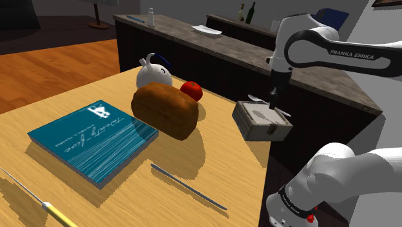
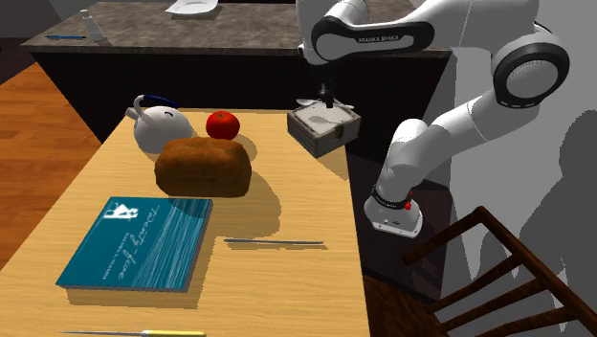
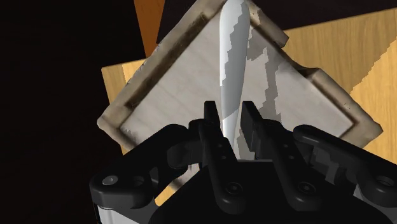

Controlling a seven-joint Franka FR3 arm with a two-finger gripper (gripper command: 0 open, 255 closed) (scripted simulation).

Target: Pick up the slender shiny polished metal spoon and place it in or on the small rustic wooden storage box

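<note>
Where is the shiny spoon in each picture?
Shoulder view: the spoon pokes out beside the claw, just above the box at the table's right edge.
Second exterior view: the spoon is top middle, over the box.
Wrist view: the spoon sits between the claw's fingers, stretching over the box.
Shared landmark: the box.

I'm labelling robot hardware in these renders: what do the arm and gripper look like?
The arm has rounded white links and dark grey joints, with FRANKA EMIKA lettering on one link and a red mark near its base. The gripper is all black, with two blocky fingers.
</note>
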